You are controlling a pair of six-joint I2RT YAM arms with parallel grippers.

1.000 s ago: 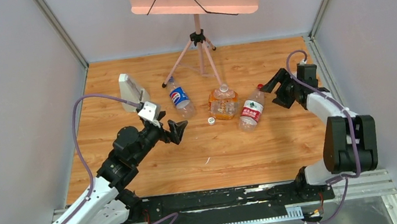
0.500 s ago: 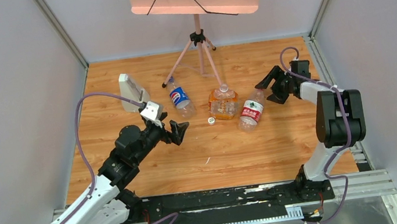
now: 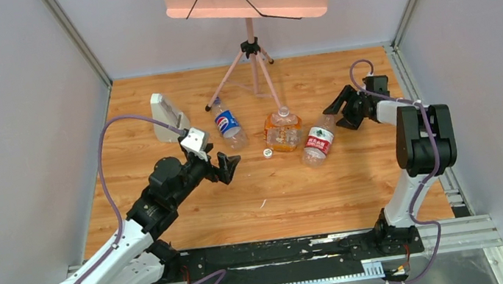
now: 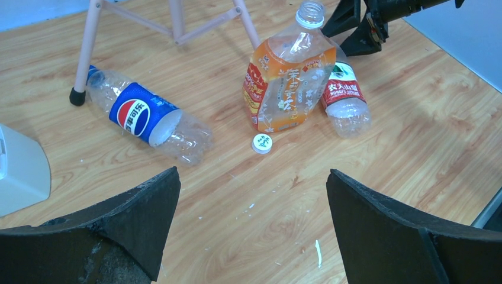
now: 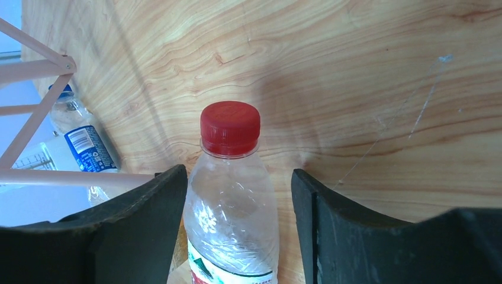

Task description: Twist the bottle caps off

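Red-labelled bottle lies at centre right of the top view, neck pointed upper right. Right gripper is spread around its shoulder, nothing pinched; a gap is seen on one side. A hold is probably being set: jaws are best closed squarely below the red cap, gently, since the thin wall may buckle. Left gripper is spread wide, empty. Pepsi bottle cap is hard to make out beside a stand leg; the red-labelled bottle's base is cut off in the right wrist view.
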